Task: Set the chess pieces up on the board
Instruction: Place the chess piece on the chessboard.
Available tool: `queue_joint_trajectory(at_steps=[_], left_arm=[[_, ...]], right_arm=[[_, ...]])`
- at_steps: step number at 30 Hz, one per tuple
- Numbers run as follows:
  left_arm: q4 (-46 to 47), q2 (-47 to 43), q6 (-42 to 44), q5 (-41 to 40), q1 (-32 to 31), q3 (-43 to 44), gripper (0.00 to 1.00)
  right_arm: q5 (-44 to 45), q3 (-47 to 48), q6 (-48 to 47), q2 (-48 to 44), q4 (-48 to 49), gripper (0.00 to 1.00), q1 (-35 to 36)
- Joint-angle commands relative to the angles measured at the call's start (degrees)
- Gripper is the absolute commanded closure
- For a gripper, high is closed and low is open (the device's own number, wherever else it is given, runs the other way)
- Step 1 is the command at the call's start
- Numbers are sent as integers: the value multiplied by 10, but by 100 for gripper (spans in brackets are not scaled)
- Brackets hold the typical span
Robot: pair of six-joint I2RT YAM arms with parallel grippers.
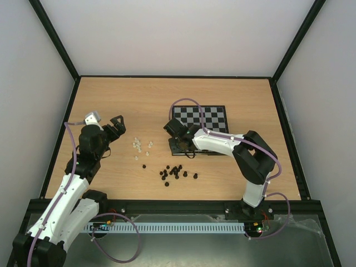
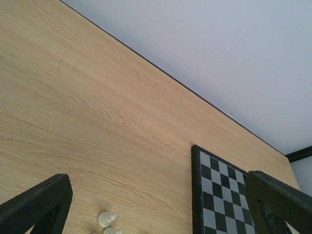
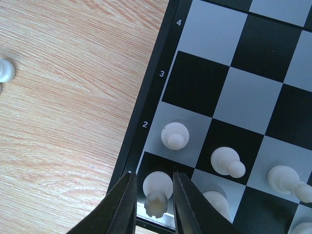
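Observation:
The board [image 3: 195, 83] fills the right side of the right wrist view. My right gripper [image 3: 153, 176] straddles a white rook [image 3: 157, 187] that stands on the corner square beside the "1" mark. A thin gap shows on each side of the rook, so the jaws are open. White pawns [image 3: 174, 135] [image 3: 226, 161] [image 3: 285, 179] stand along row 2, and another white piece [image 3: 214, 202] stands next to the rook. In the top view the right gripper [image 1: 177, 143] is at the board's [image 1: 214, 114] near left corner. Loose white chess pieces [image 1: 142, 146] lie left of the board. My left gripper [image 1: 115, 125] hangs open beside them, empty.
Black pieces [image 1: 177, 172] lie scattered on the wood in front of the board. The left wrist view shows two white pieces [image 2: 106, 218] low between the wide-spread fingers [image 2: 44, 200], and the board's left edge [image 2: 196, 195]. Several white pieces lie on the wood left of the board.

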Motion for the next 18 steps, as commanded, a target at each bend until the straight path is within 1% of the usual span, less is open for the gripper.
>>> queue_joint_trajectory(at_steps=[1,4,6,8,12,13,14,16,17,18], left_arm=[[-3,-7,4,-3,0,-1,1],[-2,-6,4,-2,1,-3,1],[-2,-6,4,-2,0,-3,0],[-2,-5,4,-2,0,-2,0],[-1,-5,4,-1,0,-2,1],[-1,-5,4,-1,0,-3,1],[-1,-5,4,-1,0,-3,0],[-2,-5,4,0,0,-3,0],[-2,-4,4,-1,0,-3,1],[-3,-5,4,-1,0,-2,0]], right_arm=[[0,2,2,-12,-10,77,-2],[-1,4,2,-35,-13,77,-2],[-5,8,1,-57,-17,70,-1],[-11,14,1,-73,-21,62,0],[-30,36,-3,-86,-25,35,8],[-39,45,-6,-81,-24,30,11],[-47,56,-10,-74,-24,28,15],[-65,82,-15,-50,-25,26,20],[-72,97,-17,-36,-26,28,22],[-81,113,-19,-19,-28,32,23]])
